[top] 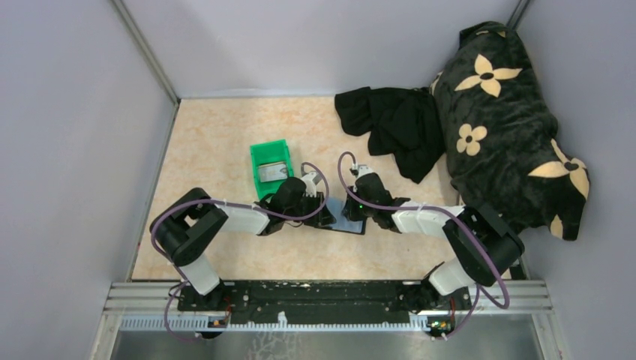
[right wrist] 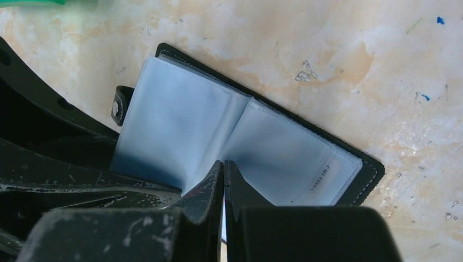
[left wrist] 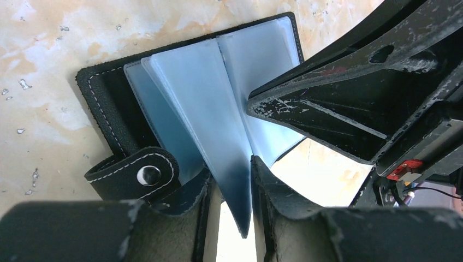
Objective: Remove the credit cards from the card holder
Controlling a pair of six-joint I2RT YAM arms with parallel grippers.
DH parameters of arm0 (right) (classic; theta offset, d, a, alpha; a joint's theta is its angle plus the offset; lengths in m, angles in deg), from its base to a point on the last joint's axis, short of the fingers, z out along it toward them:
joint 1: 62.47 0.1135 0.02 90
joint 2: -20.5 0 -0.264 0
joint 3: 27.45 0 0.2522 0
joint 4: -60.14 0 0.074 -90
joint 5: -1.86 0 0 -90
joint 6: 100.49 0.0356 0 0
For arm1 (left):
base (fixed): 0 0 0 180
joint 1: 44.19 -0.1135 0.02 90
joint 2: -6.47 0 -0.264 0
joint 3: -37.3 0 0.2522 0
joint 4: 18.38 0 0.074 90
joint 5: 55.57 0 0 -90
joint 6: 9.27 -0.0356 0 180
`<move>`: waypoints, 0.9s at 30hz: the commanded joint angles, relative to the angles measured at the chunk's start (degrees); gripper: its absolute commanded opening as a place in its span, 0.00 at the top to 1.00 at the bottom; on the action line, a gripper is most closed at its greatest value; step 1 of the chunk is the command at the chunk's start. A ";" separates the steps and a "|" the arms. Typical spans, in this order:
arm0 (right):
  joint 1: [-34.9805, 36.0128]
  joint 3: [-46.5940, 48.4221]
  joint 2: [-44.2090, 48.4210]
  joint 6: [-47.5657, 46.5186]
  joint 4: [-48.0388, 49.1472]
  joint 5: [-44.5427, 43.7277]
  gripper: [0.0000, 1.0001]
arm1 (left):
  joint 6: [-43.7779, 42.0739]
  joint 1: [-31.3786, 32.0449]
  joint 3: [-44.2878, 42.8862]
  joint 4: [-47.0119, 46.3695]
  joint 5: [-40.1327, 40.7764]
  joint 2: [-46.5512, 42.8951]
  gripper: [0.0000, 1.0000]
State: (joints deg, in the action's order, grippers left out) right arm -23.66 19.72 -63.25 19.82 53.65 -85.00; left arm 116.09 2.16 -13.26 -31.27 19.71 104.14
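The black card holder (top: 351,224) lies open on the table between my two grippers, its snap tab (left wrist: 148,174) on the left. In the left wrist view one grey-blue plastic leaf (left wrist: 207,109) stands up. Its lower corner hangs between my left gripper's (left wrist: 232,177) fingers, which are open, with a gap beside the leaf. My right gripper (right wrist: 224,165) is shut, its tips pressed in at the fold of the leaves (right wrist: 180,120). A pale credit card (right wrist: 326,176) with lettering shows inside the right-hand sleeve.
A green bin (top: 262,154) holding something pale stands just behind the left gripper (top: 324,213). A black cloth (top: 394,124) and a large black flowered cushion (top: 510,127) fill the back right. Grey walls close in both sides.
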 commanded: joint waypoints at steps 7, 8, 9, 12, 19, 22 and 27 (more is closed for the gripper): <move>-1.76 0.17 8.82 -0.07 -4.70 -0.78 0.98 | -0.25 -0.12 0.53 1.61 -0.87 1.23 0.68; -1.90 0.17 9.76 -0.30 -5.42 -1.14 0.98 | -0.20 -0.12 0.50 1.50 -1.02 1.43 0.68; -2.08 0.17 10.33 -0.55 -6.03 -1.46 0.98 | -0.08 -0.12 0.55 1.16 -1.13 1.65 0.68; -2.74 -0.41 10.72 -1.37 -6.85 -1.97 0.99 | 0.40 -0.12 0.50 0.18 -1.98 2.35 0.68; -3.44 -3.54 10.78 -0.28 -6.08 -2.55 1.00 | 0.80 -0.14 0.33 0.01 -1.79 2.43 0.66; -3.87 -4.57 11.77 -0.21 -5.95 -2.96 1.00 | 1.33 -0.12 0.81 -1.61 -2.54 2.57 0.58; -4.25 -5.10 12.37 -0.30 -6.39 -3.31 1.00 | 1.77 -0.13 0.25 -2.77 -4.16 3.61 0.33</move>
State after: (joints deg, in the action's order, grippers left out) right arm -27.20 14.70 -53.22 19.34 45.62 -87.19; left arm 118.21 2.07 -13.28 -35.86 16.08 105.10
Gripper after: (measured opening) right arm 0.006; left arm 0.643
